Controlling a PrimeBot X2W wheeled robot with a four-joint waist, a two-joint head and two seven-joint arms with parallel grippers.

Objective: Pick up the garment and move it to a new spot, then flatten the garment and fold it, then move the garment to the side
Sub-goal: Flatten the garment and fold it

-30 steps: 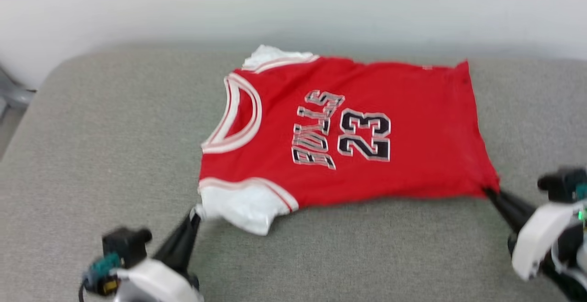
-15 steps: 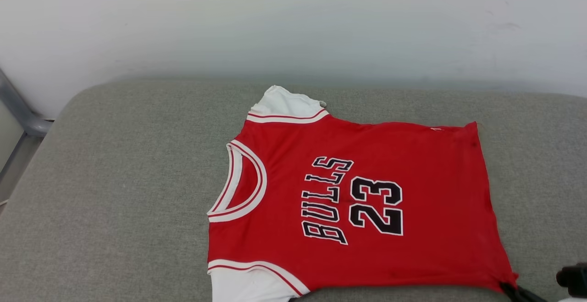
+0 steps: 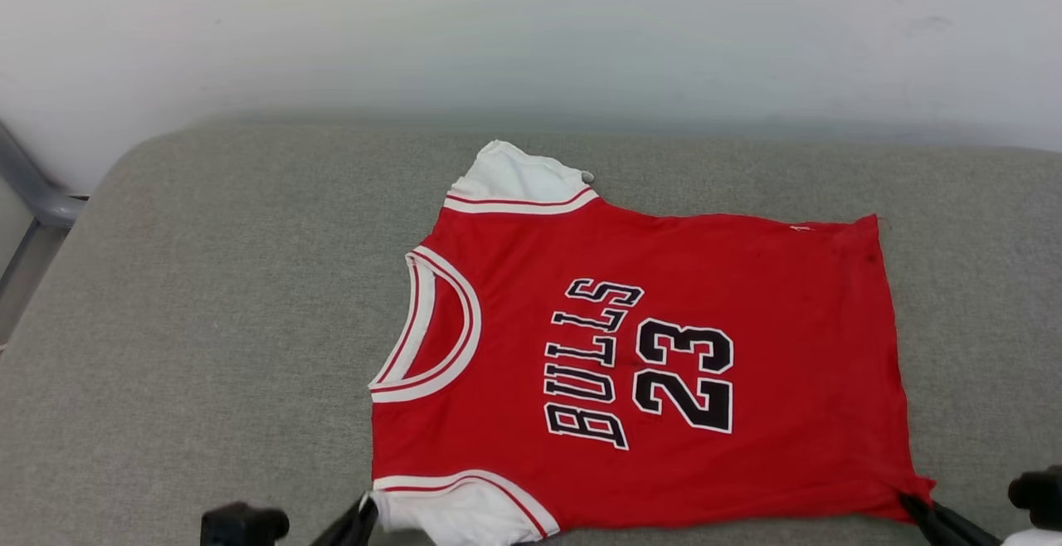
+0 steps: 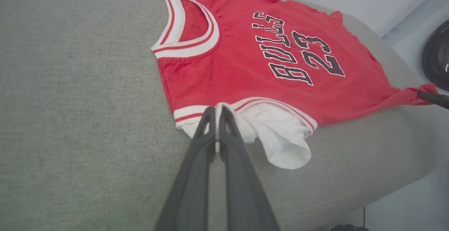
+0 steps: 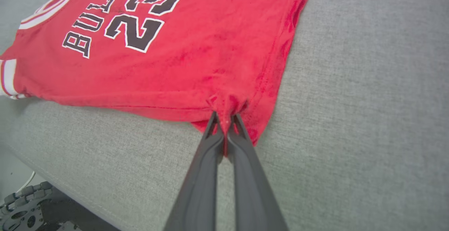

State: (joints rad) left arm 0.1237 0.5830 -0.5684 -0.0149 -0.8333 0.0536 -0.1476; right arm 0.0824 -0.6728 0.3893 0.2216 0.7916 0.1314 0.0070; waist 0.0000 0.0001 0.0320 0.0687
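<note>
The garment (image 3: 647,355), a red jersey with white short sleeves and black "BULLS 23" lettering, lies front up and spread on the grey cushion (image 3: 216,297), collar to the left. At the near left, my left gripper (image 3: 365,514) is shut on the near white sleeve (image 4: 280,136); in the left wrist view its fingertips (image 4: 210,113) pinch the sleeve's striped trim. My right gripper (image 3: 913,503) is shut on the near hem corner (image 5: 228,106), which bunches at its fingertips (image 5: 238,120). The far sleeve (image 3: 518,177) lies flat at the back.
A white wall (image 3: 531,23) rises right behind the cushion. A grey metal frame (image 3: 33,189) stands past its left end. The cushion's front edge (image 5: 70,185) runs well in front of both grippers, with the robot's dark base (image 5: 24,210) beneath it.
The head camera has tilted, so the whole picture shifted down and the grippers sit at its bottom edge. Both grippers still hold the garment, which lies spread as before.
</note>
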